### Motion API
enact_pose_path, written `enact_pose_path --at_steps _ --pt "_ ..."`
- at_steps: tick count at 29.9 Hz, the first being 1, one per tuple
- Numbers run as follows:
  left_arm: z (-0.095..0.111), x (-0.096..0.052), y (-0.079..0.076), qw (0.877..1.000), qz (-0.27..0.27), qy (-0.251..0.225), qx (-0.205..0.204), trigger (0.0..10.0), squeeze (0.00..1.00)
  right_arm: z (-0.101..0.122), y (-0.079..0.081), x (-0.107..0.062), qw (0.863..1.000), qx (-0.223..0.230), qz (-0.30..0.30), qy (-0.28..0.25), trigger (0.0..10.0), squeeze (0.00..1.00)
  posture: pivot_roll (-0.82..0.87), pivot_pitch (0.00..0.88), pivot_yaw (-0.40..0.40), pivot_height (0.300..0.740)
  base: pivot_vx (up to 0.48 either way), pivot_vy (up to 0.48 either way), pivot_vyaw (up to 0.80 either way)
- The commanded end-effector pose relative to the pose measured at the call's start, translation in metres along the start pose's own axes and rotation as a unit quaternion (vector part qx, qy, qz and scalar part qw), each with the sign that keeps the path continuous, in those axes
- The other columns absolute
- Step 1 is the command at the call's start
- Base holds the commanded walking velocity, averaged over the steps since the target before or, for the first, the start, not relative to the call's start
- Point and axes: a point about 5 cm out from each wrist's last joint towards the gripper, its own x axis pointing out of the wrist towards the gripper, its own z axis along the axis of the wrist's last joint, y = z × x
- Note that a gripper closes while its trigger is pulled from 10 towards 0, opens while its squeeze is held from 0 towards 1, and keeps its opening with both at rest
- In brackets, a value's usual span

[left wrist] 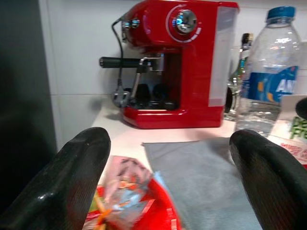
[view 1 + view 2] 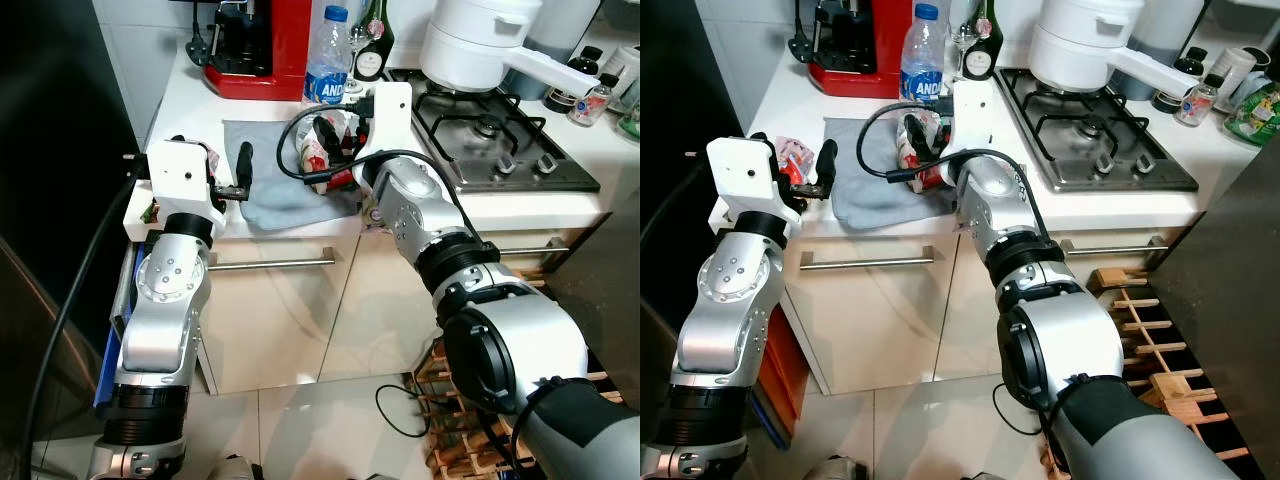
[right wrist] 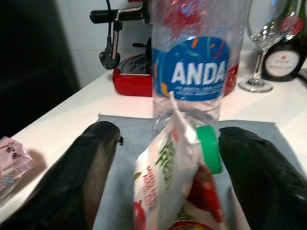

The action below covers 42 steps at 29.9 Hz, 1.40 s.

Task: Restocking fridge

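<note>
The clear water bottle (image 3: 192, 62), standing at the back edge of the grey cloth (image 2: 280, 180) on the counter (image 2: 190, 95), carries a blue label with the white letters "ANDA"; the label curves out of sight past them, so the word may run on. The dark bottle (image 3: 283, 57) near the counter's back edge has a pale round label with small print too fine to read. The white pouch with the green cap (image 3: 177, 177) bears green lettering that cannot be made out.
</note>
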Motion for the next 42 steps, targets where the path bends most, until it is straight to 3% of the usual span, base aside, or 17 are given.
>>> enact_pose_path --at_steps 1,9,15,30,34,39,41,42 --pt "0.007 0.003 -0.006 1.000 -0.009 -0.012 0.006 10.0 0.00 0.003 -0.001 0.001 1.000 0.009 -0.001 -0.004 0.0 0.00 0.13 0.000 -0.104 0.740 0.000 0.000 0.00" --pt "0.004 0.001 -0.012 1.000 -0.025 0.003 0.005 10.0 0.00 -0.008 -0.004 -0.001 1.000 0.008 -0.008 0.017 0.0 0.00 0.12 0.000 -0.089 0.740 0.000 0.000 0.00" --pt "0.002 0.000 -0.007 1.000 -0.019 0.009 0.009 10.0 0.00 -0.014 -0.005 -0.003 1.000 0.010 -0.018 0.020 0.0 0.00 0.13 0.000 -0.100 0.740 0.000 0.000 0.00" --pt "-0.002 0.008 -0.018 0.999 -0.033 0.018 0.000 10.0 0.00 -0.006 -0.005 -0.002 1.000 0.002 -0.011 0.006 0.0 0.00 0.08 0.000 -0.097 0.740 0.000 0.000 0.00" --pt "-0.004 0.011 -0.019 0.999 -0.033 0.021 0.010 10.0 0.00 0.014 -0.004 0.000 0.998 -0.038 0.003 -0.049 0.0 0.00 0.08 0.000 -0.103 0.740 0.000 0.000 0.00" --pt "-0.006 0.015 -0.022 0.999 -0.039 0.021 0.017 10.0 0.00 0.032 -0.004 -0.001 0.993 -0.051 0.007 -0.103 0.0 0.00 0.06 0.000 -0.097 0.740 0.000 0.000 0.00" --pt "-0.003 0.017 -0.027 0.998 -0.051 0.011 0.022 10.0 0.00 0.056 -0.005 -0.007 0.979 -0.073 0.005 -0.190 0.0 0.00 0.05 0.000 -0.082 0.740 0.000 0.000 0.00" --pt "-0.003 0.017 -0.027 0.998 -0.051 0.011 0.022 10.0 0.00 0.056 -0.005 -0.007 0.979 -0.073 0.005 -0.190 0.0 0.00 0.05 0.000 -0.082 0.740 0.000 0.000 0.00"
